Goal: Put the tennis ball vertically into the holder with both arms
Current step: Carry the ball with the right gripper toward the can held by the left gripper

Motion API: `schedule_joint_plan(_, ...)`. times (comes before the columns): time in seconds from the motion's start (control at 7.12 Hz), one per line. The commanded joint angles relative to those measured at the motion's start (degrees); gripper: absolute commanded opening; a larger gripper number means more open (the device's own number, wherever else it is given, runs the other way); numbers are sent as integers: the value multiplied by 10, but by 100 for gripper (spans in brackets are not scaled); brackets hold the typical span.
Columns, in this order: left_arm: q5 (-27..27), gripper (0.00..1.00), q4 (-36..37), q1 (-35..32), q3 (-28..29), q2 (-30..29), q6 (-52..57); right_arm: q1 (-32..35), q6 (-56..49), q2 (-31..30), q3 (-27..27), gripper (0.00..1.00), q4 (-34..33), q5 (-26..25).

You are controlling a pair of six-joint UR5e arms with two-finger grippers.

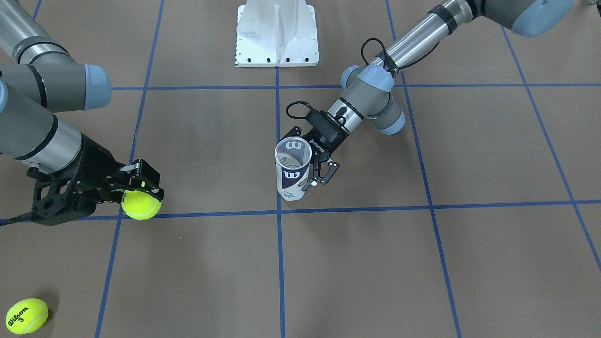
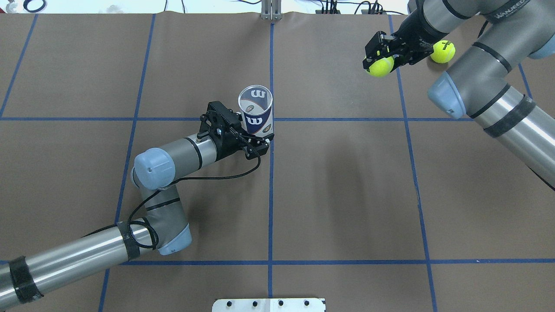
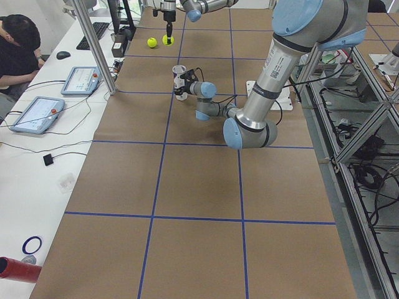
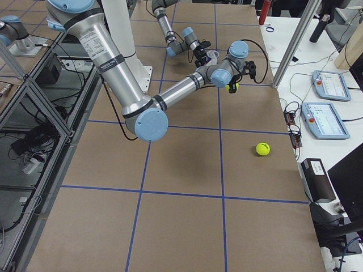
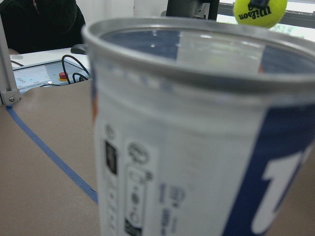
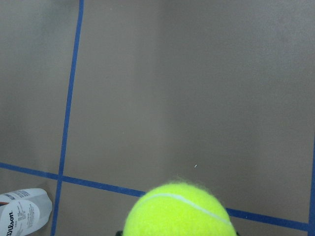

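Note:
The holder (image 1: 292,169) is a clear can with a navy-and-white label. It stands upright, mouth up, near the table's middle (image 2: 256,108). My left gripper (image 1: 306,178) is open around it from the side (image 2: 255,138). The can fills the left wrist view (image 5: 197,147). My right gripper (image 1: 141,193) is shut on a yellow tennis ball (image 1: 141,205) and holds it above the table, far off to the holder's side (image 2: 380,66). The right wrist view shows the ball (image 6: 177,211) and the can's edge (image 6: 22,216).
A second tennis ball (image 1: 26,316) lies loose on the table beyond the right gripper (image 2: 442,51). The white metal base (image 1: 277,33) sits at the robot's edge of the table. Blue tape lines grid the brown surface. An operator and tablets are at a side desk (image 3: 19,43).

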Motion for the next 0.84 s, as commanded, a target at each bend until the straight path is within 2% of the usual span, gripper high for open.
schedule_joint_plan(0.0,1,99,0,0,2,-1,1,-9,34,14,10,0,0,1)
schedule_joint_plan(0.42,1,99,0,-1,6,-1,1,-24,88,22,54,0,-3,2)
schedule_joint_plan(0.7,1,99,0,0,10,-1,1,-41,123,45,57,0,-3,0)
